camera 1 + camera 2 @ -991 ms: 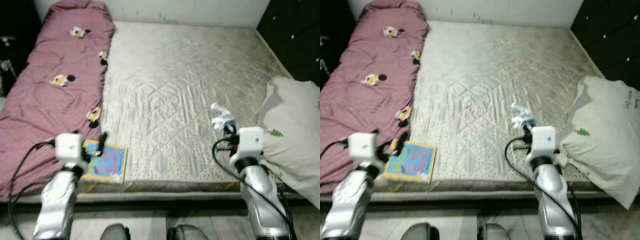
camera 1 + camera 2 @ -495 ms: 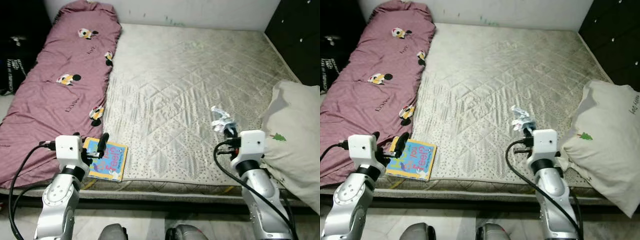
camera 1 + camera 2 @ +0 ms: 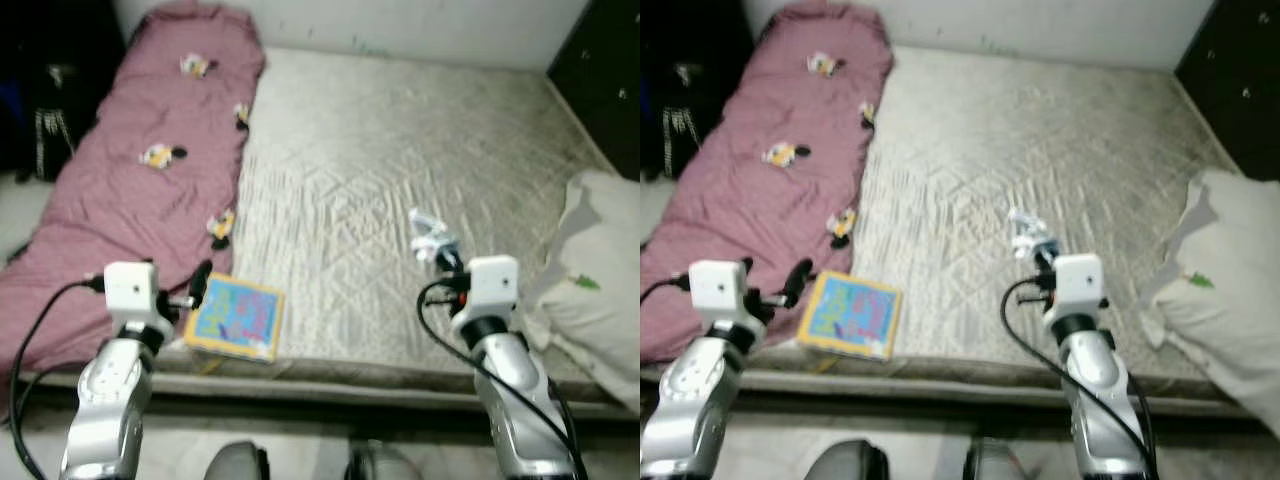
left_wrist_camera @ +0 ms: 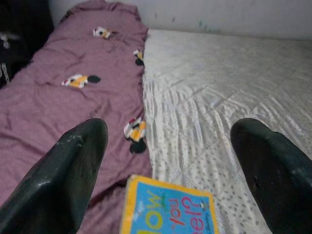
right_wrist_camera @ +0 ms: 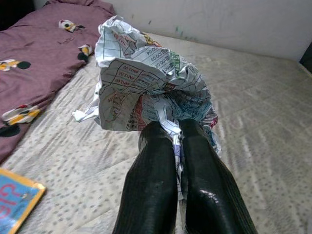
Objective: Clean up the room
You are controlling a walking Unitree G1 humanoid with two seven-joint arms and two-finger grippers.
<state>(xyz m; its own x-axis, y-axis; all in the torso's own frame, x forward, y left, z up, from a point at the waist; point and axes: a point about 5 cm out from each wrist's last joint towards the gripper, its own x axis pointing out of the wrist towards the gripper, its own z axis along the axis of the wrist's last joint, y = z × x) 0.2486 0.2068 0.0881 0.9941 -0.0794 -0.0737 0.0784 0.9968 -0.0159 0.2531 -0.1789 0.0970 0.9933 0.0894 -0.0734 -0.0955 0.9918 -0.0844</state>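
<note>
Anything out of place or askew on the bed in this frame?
Yes. A children's book lies crooked at the mattress's near edge, one corner overhanging beside the maroon blanket. A crumpled printed paper is pinched in the right gripper. A pillow slumps off the right side.

The bare cream mattress (image 3: 400,170) is quilted cloth with a faint satin sheen, stitched in diamonds and rumpled into fine creases. Beside it the mauve blanket (image 3: 150,190) is soft matt fabric printed with small cartoon figures. The crumpled white printed paper (image 5: 146,87) is thin, dry and sharply creased, pinched between the right gripper's (image 5: 178,139) glossy black plastic fingers (image 5: 151,195). The left gripper's fingers (image 4: 73,165) are the same smooth black, slightly duller. The bright blue-and-yellow picture book (image 3: 238,317) has a glossy card cover. The off-white pillow (image 3: 600,290) is matt woven cloth. Both arms are brushed silver metal.
</note>
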